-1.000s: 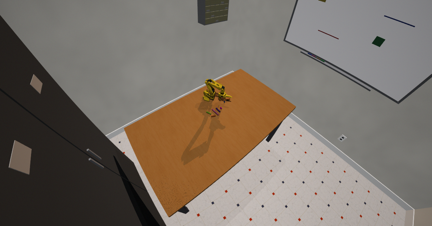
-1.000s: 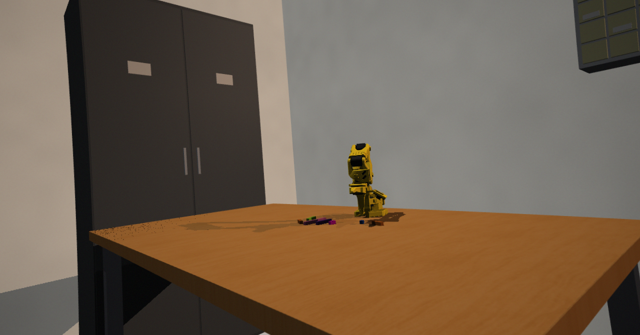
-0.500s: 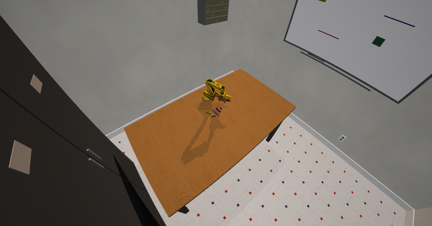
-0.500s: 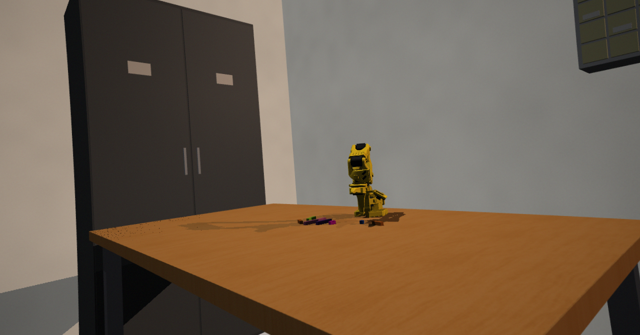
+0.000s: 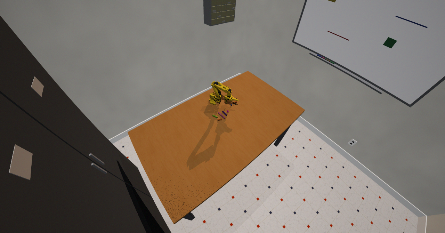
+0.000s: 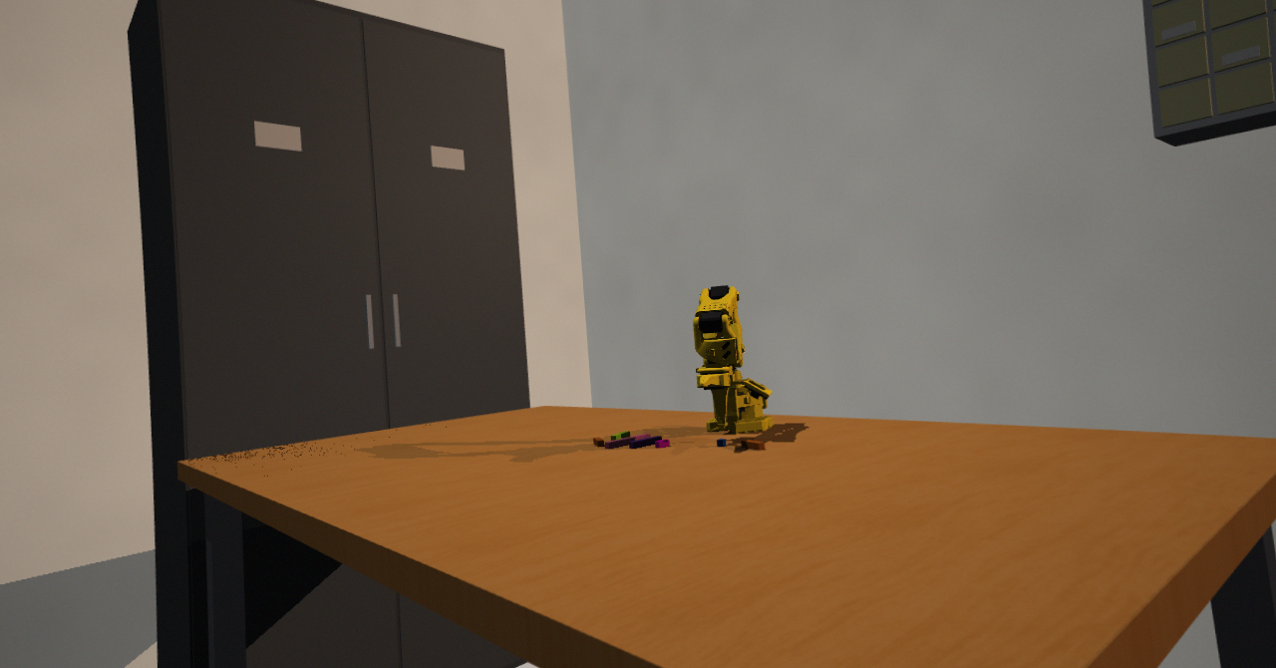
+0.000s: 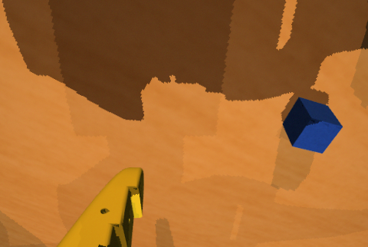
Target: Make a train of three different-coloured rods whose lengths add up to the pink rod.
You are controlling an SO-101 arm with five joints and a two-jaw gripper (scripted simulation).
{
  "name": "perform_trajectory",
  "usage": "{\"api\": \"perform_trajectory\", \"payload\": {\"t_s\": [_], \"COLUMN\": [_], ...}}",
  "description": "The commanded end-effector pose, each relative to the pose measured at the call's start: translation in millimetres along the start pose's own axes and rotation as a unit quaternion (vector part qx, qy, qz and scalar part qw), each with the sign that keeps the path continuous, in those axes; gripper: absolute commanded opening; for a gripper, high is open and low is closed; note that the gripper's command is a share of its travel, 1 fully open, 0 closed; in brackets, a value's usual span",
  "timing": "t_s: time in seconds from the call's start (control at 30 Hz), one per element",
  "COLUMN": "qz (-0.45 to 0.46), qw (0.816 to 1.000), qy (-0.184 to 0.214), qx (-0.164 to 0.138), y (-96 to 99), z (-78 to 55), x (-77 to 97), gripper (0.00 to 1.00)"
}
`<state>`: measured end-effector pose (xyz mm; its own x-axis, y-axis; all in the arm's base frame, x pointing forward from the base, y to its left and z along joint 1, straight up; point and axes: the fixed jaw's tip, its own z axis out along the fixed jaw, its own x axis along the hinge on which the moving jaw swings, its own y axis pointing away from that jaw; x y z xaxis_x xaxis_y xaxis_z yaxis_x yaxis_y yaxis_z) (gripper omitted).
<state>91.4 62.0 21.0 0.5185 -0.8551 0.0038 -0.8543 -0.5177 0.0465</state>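
My gripper [image 5: 234, 101] is open and empty, low over the table just in front of the arm's base. In the wrist view only its yellow jaw [image 7: 110, 227] shows. The small blue rod [image 7: 312, 126] [image 6: 721, 442] lies on the table ahead and to the right of the jaw, apart from it. The long pink rod [image 5: 221, 115], a lime rod [image 5: 214, 116] and an orange rod [image 5: 219, 119] lie a little further out.
A reddish-brown rod [image 6: 751, 444] lies close by the arm's base [image 6: 740, 414], next to the blue rod. The wooden table [image 5: 192, 175] stretches far in front. A dark cabinet [image 6: 312, 244] stands beyond its left side.
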Motion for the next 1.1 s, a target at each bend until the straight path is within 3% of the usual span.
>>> {"api": "perform_trajectory", "payload": {"t_s": [0.0,0.17,0.2,0.67,0.73,0.77,1.07], "qz": [-0.007,-0.009,-0.003,0.007,0.007,0.001,-0.006], "qw": [0.999,0.999,1.000,0.997,0.997,1.000,0.999], "qy": [-0.003,-0.003,-0.001,-0.005,-0.005,-0.002,-0.003], "qx": [0.045,0.053,0.016,0.071,0.071,0.023,0.046], "y": [-14.4,-16.8,-4.8,-22.4,-22.4,-6.8,-14.1], "z": [-12.4,-14.8,-4.1,-15.6,-15.6,-5.1,-12.1], "x": [-0.8,-0.9,-0.4,-1.5,-1.5,-0.6,-0.8], "gripper": [1.00,1.00,1.00,1.00,1.00,1.00,1.00]}}
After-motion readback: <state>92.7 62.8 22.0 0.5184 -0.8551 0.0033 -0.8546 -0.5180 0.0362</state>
